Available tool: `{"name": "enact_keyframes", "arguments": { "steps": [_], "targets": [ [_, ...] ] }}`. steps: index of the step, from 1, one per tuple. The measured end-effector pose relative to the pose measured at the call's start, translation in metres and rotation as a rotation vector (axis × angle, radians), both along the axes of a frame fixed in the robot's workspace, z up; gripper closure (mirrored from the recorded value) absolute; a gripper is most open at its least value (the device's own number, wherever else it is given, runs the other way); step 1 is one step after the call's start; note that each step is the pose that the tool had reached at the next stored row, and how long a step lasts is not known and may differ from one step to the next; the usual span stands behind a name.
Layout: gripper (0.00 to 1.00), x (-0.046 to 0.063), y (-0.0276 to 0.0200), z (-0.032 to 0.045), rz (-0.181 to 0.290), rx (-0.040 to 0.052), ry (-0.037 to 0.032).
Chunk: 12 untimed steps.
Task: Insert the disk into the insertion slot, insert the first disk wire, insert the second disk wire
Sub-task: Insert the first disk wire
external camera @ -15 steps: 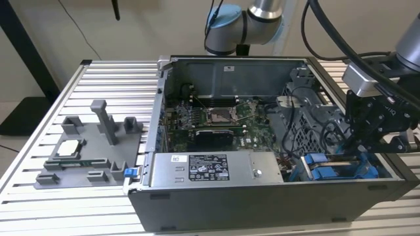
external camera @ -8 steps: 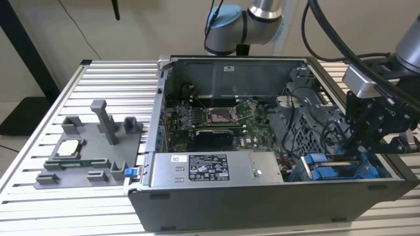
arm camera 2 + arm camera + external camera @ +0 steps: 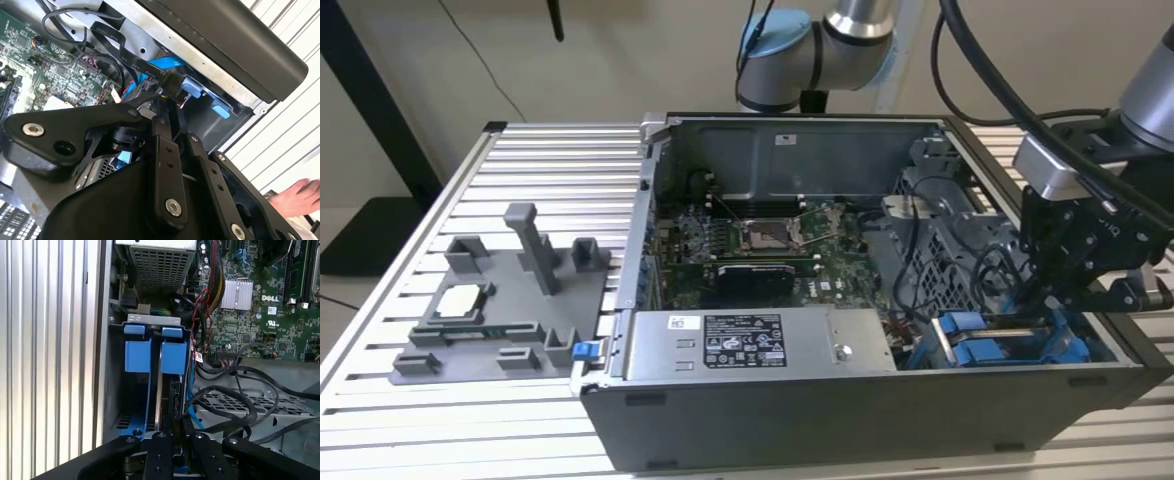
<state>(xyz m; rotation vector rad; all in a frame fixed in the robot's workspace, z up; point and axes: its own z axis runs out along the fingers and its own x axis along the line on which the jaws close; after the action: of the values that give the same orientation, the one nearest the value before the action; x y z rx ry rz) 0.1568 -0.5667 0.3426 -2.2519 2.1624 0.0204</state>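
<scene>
In the exterior view my gripper (image 3: 1057,305) reaches down into the insertion slot (image 3: 927,345) at the case's right front corner. The disk (image 3: 159,390) stands edge-on in the insertion slot (image 3: 114,390), held in its bright blue carrier (image 3: 173,357). In both wrist views the gripper (image 3: 176,422) is shut on a black wire connector (image 3: 175,395) set against the disk's edge. The same connector (image 3: 171,86) sits at the gripper's (image 3: 169,102) tip beside a blue flat wire (image 3: 162,65). I cannot tell which disk wire this is.
The silver power-supply box (image 3: 747,345) lies along the case front, and the motherboard (image 3: 747,245) sits behind it. Black cable loops (image 3: 235,405) hang beside the slot. A grey parts tray (image 3: 494,310) rests at the exterior view's left. A person's hand (image 3: 295,195) rests outside the case.
</scene>
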Motion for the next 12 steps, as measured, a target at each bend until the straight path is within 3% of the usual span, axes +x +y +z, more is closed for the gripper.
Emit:
{"name": "enact_keyframes", "arguments": {
  "steps": [12],
  "targets": [
    [1.00, 0.0000, 0.0004, -0.0042, 0.000, 0.0003, 0.0000]
  ]
}}
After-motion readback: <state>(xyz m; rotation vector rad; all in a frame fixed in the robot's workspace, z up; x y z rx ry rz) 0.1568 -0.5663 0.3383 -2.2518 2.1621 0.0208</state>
